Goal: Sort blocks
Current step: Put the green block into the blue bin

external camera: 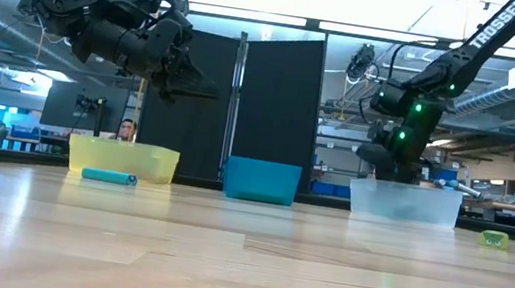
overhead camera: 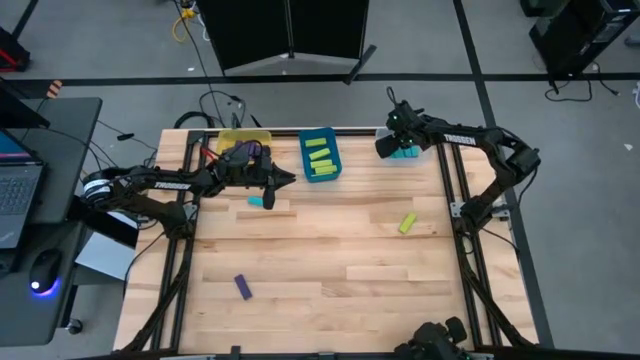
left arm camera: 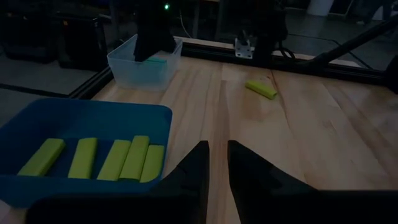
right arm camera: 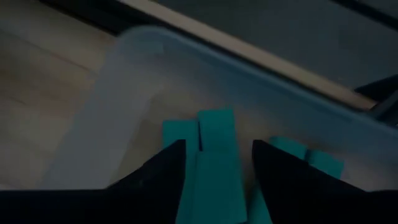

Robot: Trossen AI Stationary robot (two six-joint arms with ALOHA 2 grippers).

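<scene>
My left gripper (overhead camera: 288, 180) hovers shut and empty between the yellow bin (overhead camera: 250, 133) and the blue bin (overhead camera: 304, 165), above and beside a cyan block (overhead camera: 262, 201) lying flat on the table. In the left wrist view its fingers (left arm camera: 200, 165) stand almost together. The blue bin (left arm camera: 93, 115) holds several lime blocks (left arm camera: 118, 158). My right gripper (right arm camera: 217, 162) is open above the clear bin (right arm camera: 143, 43), over the cyan blocks (right arm camera: 214, 134) lying inside. A lime block (overhead camera: 407, 223) and a purple block (overhead camera: 243, 287) lie loose on the table.
The three bins stand in a row along the table's far edge: yellow bin (external camera: 122, 157), blue bin (external camera: 260, 180), clear bin (external camera: 404, 203). Black frame rails run along the table's left and right sides. A laptop and mouse sit on a desk left of the table.
</scene>
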